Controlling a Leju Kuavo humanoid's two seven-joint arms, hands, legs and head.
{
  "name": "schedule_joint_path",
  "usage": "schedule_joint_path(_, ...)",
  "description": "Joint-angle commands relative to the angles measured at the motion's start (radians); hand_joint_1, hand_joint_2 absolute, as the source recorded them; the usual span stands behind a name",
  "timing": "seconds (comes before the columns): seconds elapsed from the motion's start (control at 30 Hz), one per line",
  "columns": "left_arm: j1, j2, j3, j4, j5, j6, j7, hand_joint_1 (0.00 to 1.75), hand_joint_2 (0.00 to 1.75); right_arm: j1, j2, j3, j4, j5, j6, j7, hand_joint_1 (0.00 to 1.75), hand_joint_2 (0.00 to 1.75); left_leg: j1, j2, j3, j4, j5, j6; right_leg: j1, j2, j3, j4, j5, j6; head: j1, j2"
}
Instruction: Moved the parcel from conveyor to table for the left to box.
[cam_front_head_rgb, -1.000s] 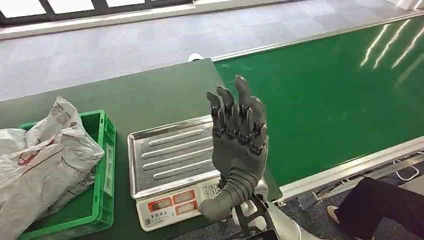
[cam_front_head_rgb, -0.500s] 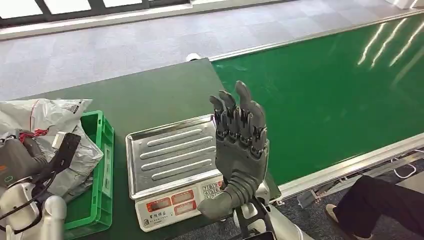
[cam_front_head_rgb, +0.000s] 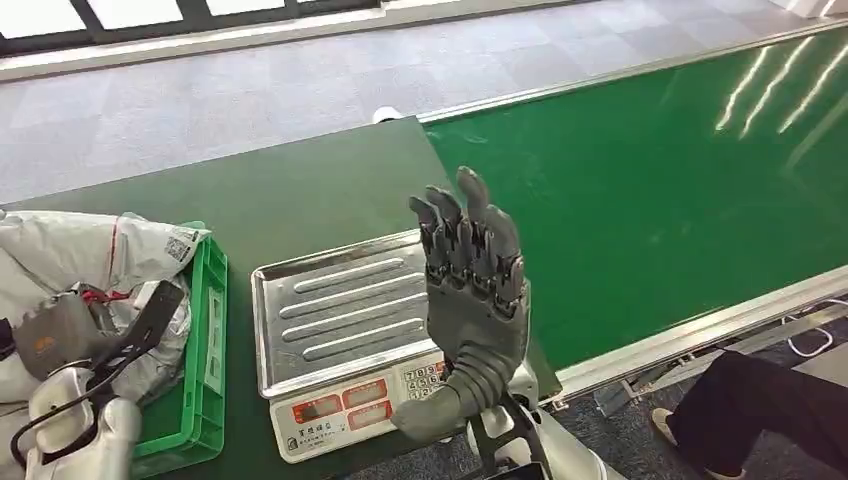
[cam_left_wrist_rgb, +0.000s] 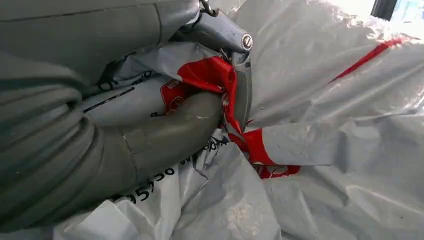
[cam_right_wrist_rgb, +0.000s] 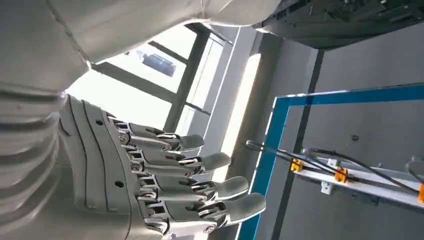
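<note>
Already the left hand (cam_front_head_rgb: 60, 335) grips a parcel (cam_front_head_rgb: 70, 255) at lower left above the green box (cam_front_head_rgb: 208, 330); the right hand (cam_front_head_rgb: 470, 290) is raised, fingers spread and holding nothing, and boxing seems near done.

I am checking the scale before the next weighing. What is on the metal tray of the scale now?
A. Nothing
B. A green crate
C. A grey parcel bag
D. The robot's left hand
A: the ribbed tray of the scale is bare; the right hand is raised open beside it, and the left hand grips a parcel over the green crate.

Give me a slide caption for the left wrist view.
Left hand grips a crumpled grey-and-red parcel.
</note>
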Motion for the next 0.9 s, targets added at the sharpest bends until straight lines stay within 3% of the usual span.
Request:
schedule_joint_path(0.03,0.054,-0.051,0.08,-0.099,0.247,0.179,-0.155,0.0,1.75,0.009,0.025,-0.028,0.046,0.027,0.031,-0.006,0.0,1.75,0.0,0.0,0.001,-0.002,0.001,0.001,0.0,0.001,0.002,-0.003,0.001,0.0,0.0,0.0)
schedule_joint_path(0.07,0.064,-0.063,0.081,-0.14,0.331,0.187,-0.223,0.0,1.75,0.012,0.026,-0.031,0.047,0.028,0.029,-0.006,0.0,1.75,0.001,0.0,0.001,-0.002,0.001,0.001,0.0,0.001,0.002,-0.003,0.001,0.001,0.0,0.0)
schedule_joint_path(0.1,0.095,-0.087,0.073,-0.245,0.513,0.202,-0.348,0.0,0.0,0.015,0.027,-0.038,0.052,0.018,0.033,-0.006,0.0,1.75,0.001,-0.001,0.0,-0.001,0.0,0.001,0.0,0.0,0.0,-0.002,0.001,0.001,0.0,0.0)
schedule_joint_path(0.13,0.141,-0.101,0.047,-0.378,0.691,0.199,-0.459,0.0,0.0,0.019,0.04,-0.065,0.072,0.004,0.044,-0.006,0.0,1.75,0.001,-0.002,0.0,-0.001,0.001,0.001,0.001,0.0,0.0,-0.002,0.001,0.001,0.0,0.0)
schedule_joint_path(0.17,0.168,-0.108,0.034,-0.453,0.799,0.179,-0.51,0.0,1.75,0.021,0.056,-0.089,0.086,0.006,0.041,-0.006,0.0,1.75,0.0,-0.002,-0.001,0.0,0.0,0.001,0.0,0.0,-0.001,-0.001,0.0,0.001,0.0,0.0)
schedule_joint_path(0.23,0.258,-0.14,0.038,-0.678,1.183,0.132,-0.716,0.0,1.75,0.023,0.102,-0.157,0.139,-0.058,0.037,0.003,0.0,1.75,0.001,-0.001,-0.002,0.0,0.0,0.001,0.001,0.001,-0.001,-0.001,0.0,0.001,0.0,0.0)
schedule_joint_path(0.37,0.332,-0.155,0.044,-0.798,1.268,0.134,-0.74,0.0,1.75,0.018,0.114,-0.189,0.18,-0.089,0.05,-0.005,0.0,1.75,0.001,0.004,-0.001,-0.001,-0.002,0.001,0.001,0.006,-0.001,-0.003,0.001,0.001,0.0,0.0)
schedule_joint_path(0.4,0.347,-0.177,0.06,-0.826,1.37,0.126,-0.805,0.0,1.75,0.026,0.129,-0.204,0.185,-0.111,0.051,-0.006,0.0,0.0,0.0,0.002,-0.002,0.0,-0.002,0.0,0.0,0.003,-0.002,-0.001,0.0,0.001,0.0,0.0)
schedule_joint_path(0.57,0.441,-0.229,0.033,-0.989,1.552,0.015,-0.824,0.0,1.75,0.023,0.132,-0.187,0.271,-0.079,0.032,-0.006,0.0,0.0,0.001,0.0,-0.002,0.0,-0.002,0.001,0.001,0.001,-0.001,-0.002,-0.001,0.001,0.0,0.0)
schedule_joint_path(0.6,0.447,-0.233,0.026,-0.997,1.567,0.001,-0.824,0.0,0.0,0.021,0.129,-0.179,0.269,-0.095,0.025,-0.006,0.0,0.0,0.001,0.001,-0.001,-0.002,-0.002,0.001,0.001,0.002,0.0,-0.003,-0.001,0.001,0.0,0.0)
schedule_joint_path(0.8,0.468,-0.269,0.007,-1.024,1.671,-0.033,-0.824,0.0,0.0,0.012,0.151,-0.163,0.278,-0.241,0.009,-0.006,0.0,0.0,0.0,-0.002,-0.001,-0.002,-0.002,0.001,0.0,-0.001,0.001,-0.003,-0.002,0.001,0.0,0.0)
schedule_joint_path(0.83,0.467,-0.269,-0.004,-1.072,1.621,-0.046,-0.824,0.0,0.0,0.009,0.175,-0.173,0.306,-0.239,-0.036,-0.006,0.0,1.75,0.0,-0.002,0.0,-0.002,-0.002,0.002,0.0,0.0,0.002,-0.004,-0.001,0.001,0.0,0.0)
schedule_joint_path(0.87,0.47,-0.264,-0.033,-1.096,1.53,-0.041,-0.824,0.0,1.75,0.011,0.206,-0.191,0.321,-0.261,-0.095,-0.006,0.0,1.75,0.0,-0.001,-0.001,-0.001,-0.002,0.001,0.0,0.0,0.0,-0.002,-0.002,0.001,0.0,0.0)
schedule_joint_path(0.9,0.478,-0.23,-0.105,-1.103,1.474,-0.03,-0.824,0.0,1.75,0.013,0.226,-0.195,0.325,-0.27,-0.171,-0.006,0.0,1.75,0.001,-0.002,-0.003,0.0,-0.002,0.001,0.001,-0.001,-0.001,-0.001,-0.002,0.001,0.0,0.0)
